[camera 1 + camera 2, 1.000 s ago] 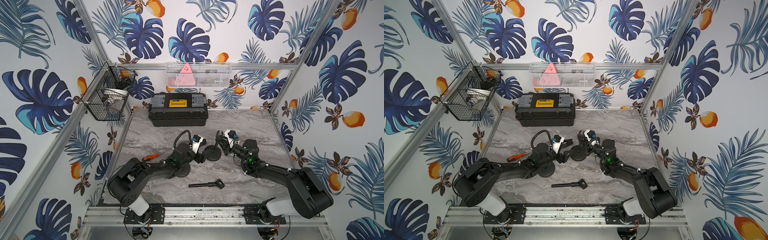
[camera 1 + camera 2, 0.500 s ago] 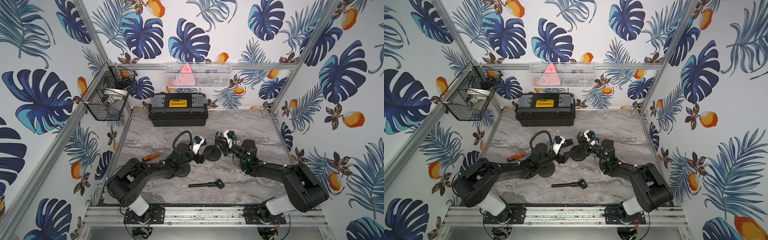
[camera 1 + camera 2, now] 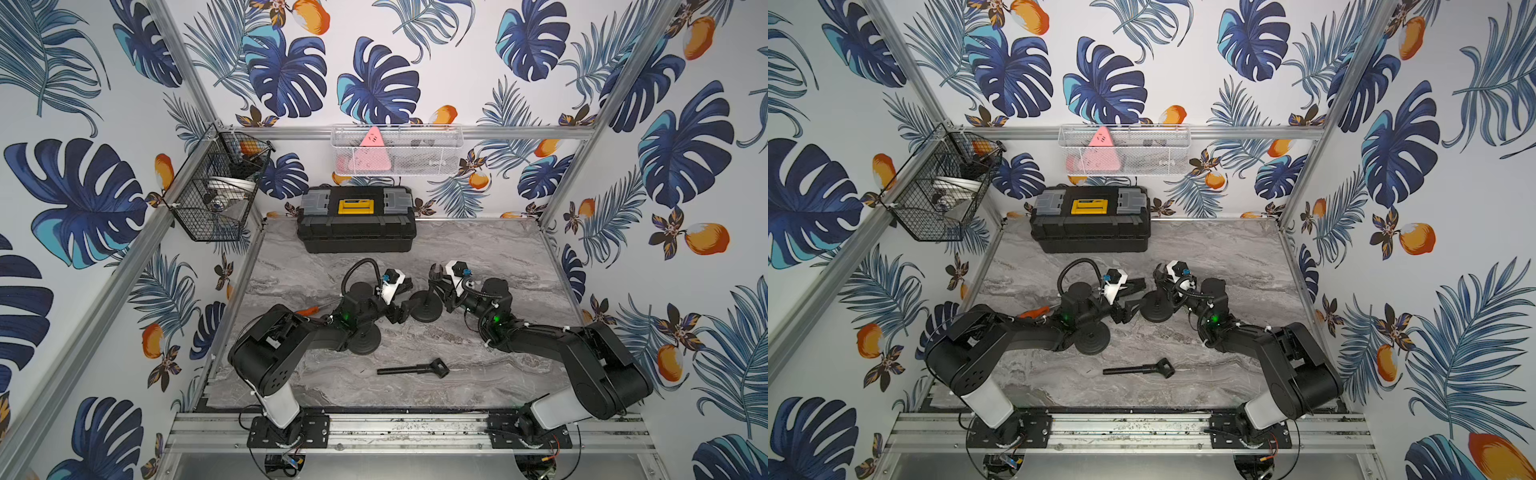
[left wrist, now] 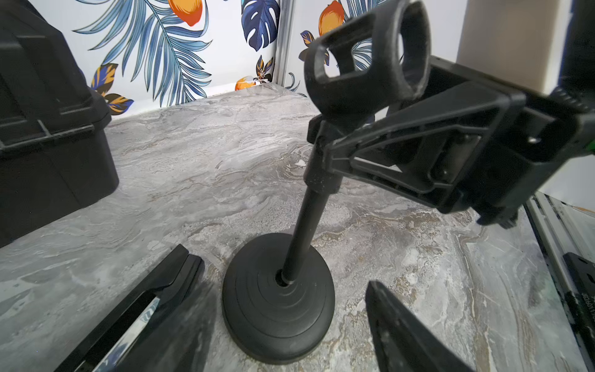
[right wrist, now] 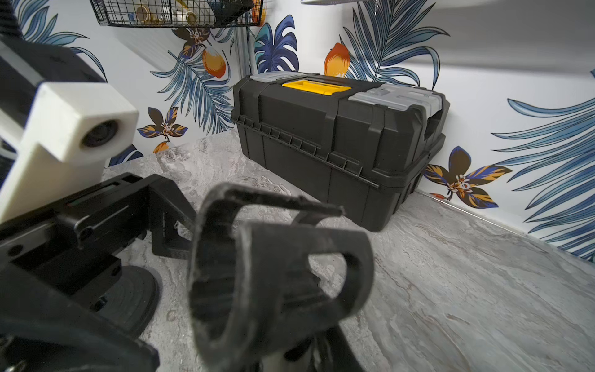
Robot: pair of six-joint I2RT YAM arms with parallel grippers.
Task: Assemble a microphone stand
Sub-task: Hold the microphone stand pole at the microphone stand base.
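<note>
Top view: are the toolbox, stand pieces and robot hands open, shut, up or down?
Toolbox: shut.
Mic stand: standing, pole in base.
Spare base: lying flat.
Loose pole: lying down.
Left hand: open beside the Mic stand.
Right hand: shut on the Mic stand.

A toolbox point(image 3: 356, 220) is seen at the back of the marble-patterned table point(image 3: 478, 257). A stand point(image 3: 426, 308) is set on its round foot mid-table, a loose base point(image 3: 368, 340) near it. A clip-tipped rod point(image 3: 411, 369) is laid flat nearer the front and a screwdriver point(image 3: 309, 310) towards the left.
</note>
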